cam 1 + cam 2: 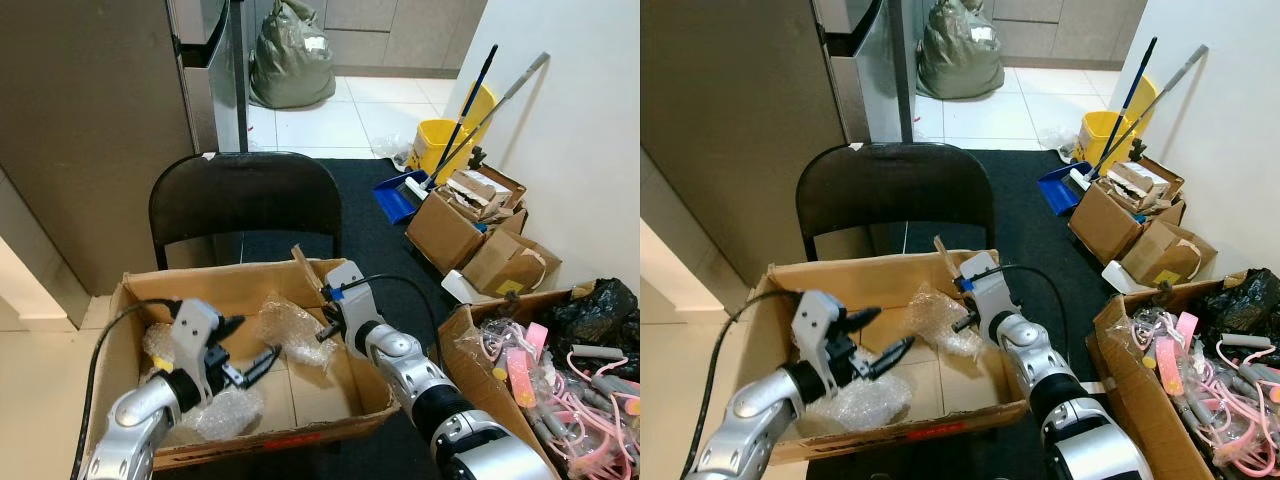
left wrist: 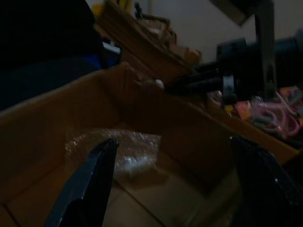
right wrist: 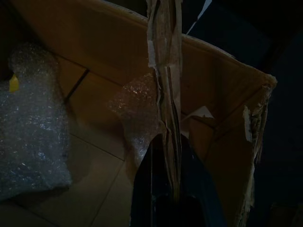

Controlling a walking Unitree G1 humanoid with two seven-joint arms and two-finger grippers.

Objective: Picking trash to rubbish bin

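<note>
Your left pincer (image 1: 250, 352) hangs nearest, fingers spread wide over the cardboard box (image 1: 135, 290) that rests on the black chair (image 1: 245, 205). Your right pincer (image 1: 962, 318) is clamped on a torn cardboard strip (image 3: 165, 71) at the box's back corner; the strip's long axis runs straight out from the fingers. Bubble wrap (image 1: 290, 328) lies inside on the box floor, crumpled, with no clear direction. Judge it light, soft and springy, so pinch a raised fold.
</note>
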